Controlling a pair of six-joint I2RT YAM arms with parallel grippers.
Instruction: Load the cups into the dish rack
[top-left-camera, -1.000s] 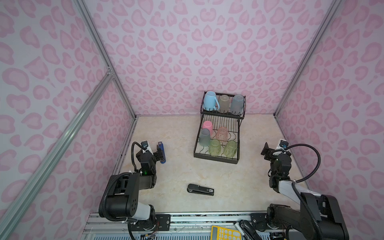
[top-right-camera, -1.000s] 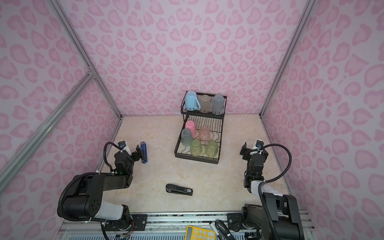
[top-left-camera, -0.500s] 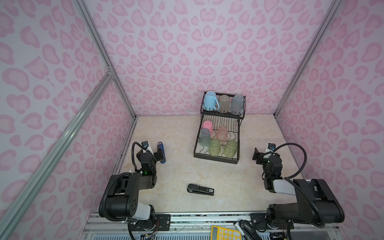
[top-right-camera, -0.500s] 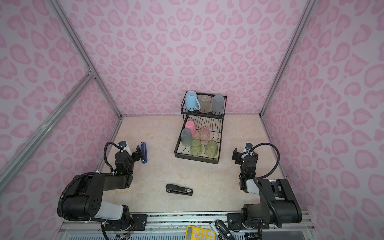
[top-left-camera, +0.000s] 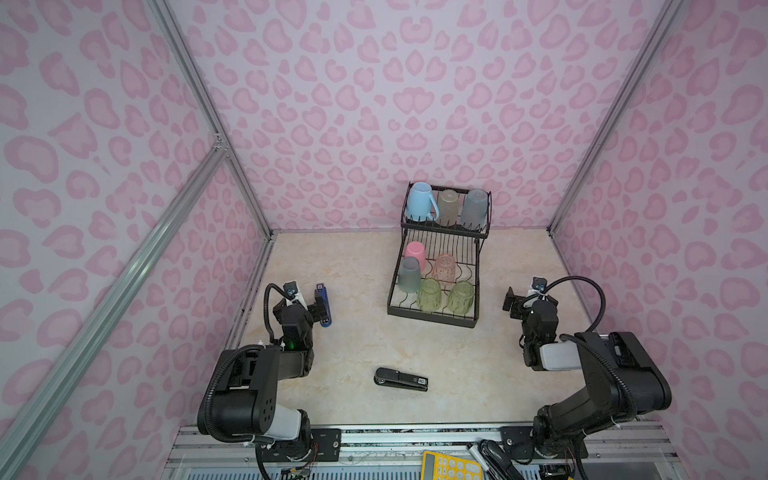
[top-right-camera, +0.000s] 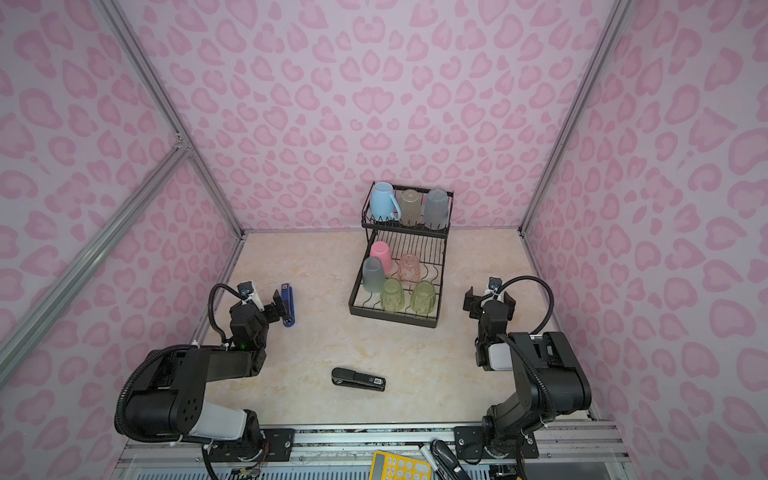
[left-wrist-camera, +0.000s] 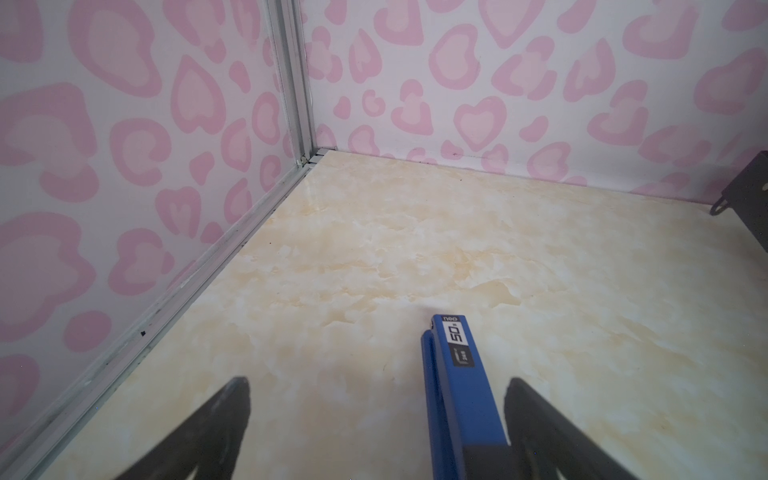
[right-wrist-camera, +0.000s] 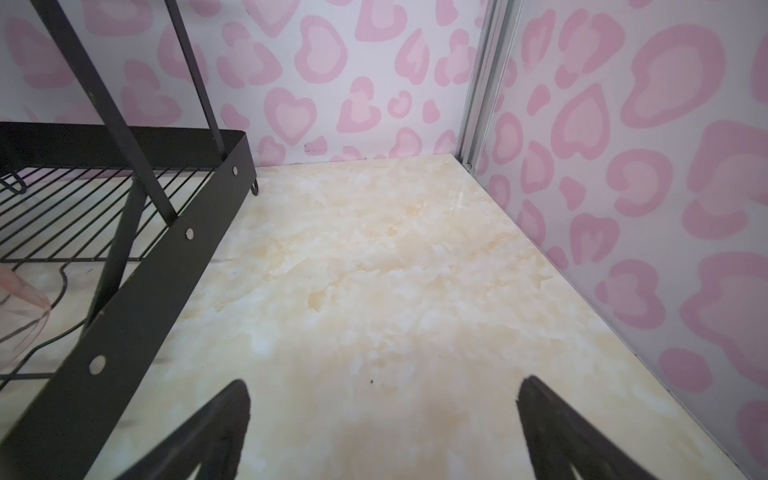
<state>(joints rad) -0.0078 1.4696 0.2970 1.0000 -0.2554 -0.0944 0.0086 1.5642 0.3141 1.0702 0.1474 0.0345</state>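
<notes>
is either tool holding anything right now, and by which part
Nothing is held. The left tool is open above and beside the blue stapler; the right tool is open beside the dish rack.

Soft even light, blurred edges

A black stapler (top-left-camera: 401, 379) lies flat on the marbled tabletop (top-left-camera: 357, 266) toward six o'clock. A blue stapler (top-left-camera: 322, 305) lies at nine o'clock, well apart.
</notes>
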